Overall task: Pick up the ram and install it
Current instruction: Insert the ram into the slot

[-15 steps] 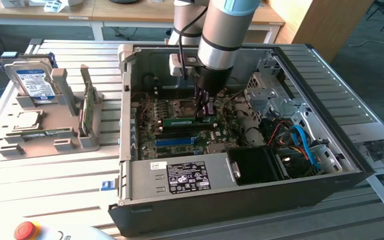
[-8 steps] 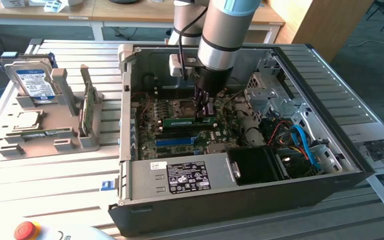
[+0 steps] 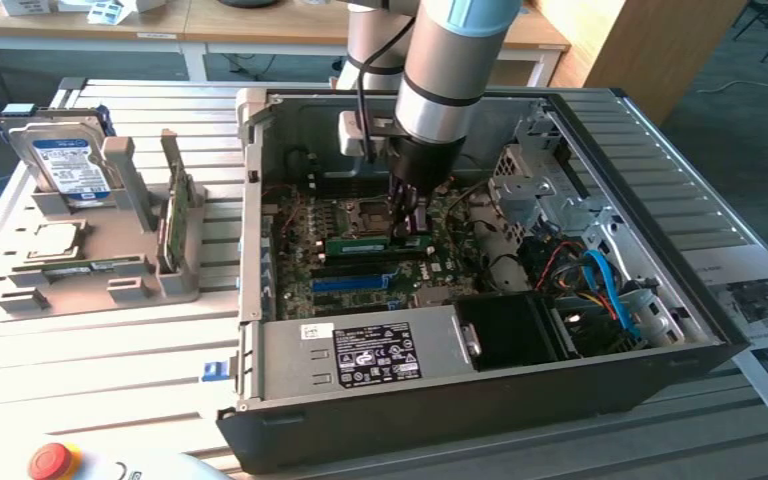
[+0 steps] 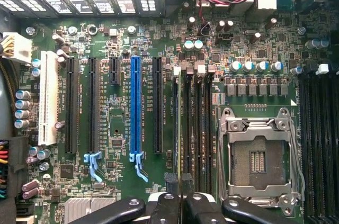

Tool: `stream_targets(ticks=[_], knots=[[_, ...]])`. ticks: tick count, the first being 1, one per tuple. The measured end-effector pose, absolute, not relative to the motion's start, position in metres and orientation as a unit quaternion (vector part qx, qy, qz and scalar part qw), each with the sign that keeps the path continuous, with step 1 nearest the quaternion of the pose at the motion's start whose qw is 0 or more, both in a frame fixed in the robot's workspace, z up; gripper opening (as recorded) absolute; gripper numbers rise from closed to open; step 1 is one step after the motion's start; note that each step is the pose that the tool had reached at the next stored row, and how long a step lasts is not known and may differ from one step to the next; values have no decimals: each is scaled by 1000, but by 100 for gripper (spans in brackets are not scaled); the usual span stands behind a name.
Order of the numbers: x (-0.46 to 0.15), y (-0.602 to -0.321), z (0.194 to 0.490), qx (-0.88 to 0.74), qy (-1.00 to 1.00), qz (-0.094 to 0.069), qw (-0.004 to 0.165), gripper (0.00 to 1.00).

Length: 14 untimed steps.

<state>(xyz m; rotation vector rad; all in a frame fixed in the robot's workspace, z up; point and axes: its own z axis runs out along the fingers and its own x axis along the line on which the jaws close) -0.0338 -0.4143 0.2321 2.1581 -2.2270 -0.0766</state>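
- Gripper (image 3: pixel 414 222) on the grey arm reaches down into the open black computer case (image 3: pixel 491 405), at the centre of the exterior view.
- Jaws: nearly closed. In the wrist view the two black fingertips (image 4: pixel 172 182) stand close together with a thin board edge between them. Judged as pinching the ram.
- Ram: a long, thin green circuit-board stick (image 3: pixel 357 244), standing on edge over the green motherboard (image 3: pixel 307 285), just to the exterior view's left of the gripper.
- In the wrist view the ram (image 4: pixel 179 128) shows edge-on as a narrow line. It lies along the row of black memory slots (image 4: pixel 198 128), between the long blue plastic slot strip (image 4: pixel 135 110) and the silver metal processor socket frame (image 4: pixel 259 155).
- Cannot tell whether it is fully seated in a slot or resting just above one.
- Handling (judgement): light and stiff along its length, but thin and fragile. Sideways bending or twisting would stress the board and its chips.
- Grip point (judgement): the flat faces near the upper long edge, around mid-length, so pressure goes down evenly. Keep off the contact edge.
- Surface (judgement): the faces are smooth, so a tilted pinch may slip.
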Motion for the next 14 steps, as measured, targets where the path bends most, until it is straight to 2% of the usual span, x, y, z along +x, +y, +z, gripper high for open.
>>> stream_targets(ticks=[14], knots=[[-33,-414,230,696,-717,-25,20,12]])
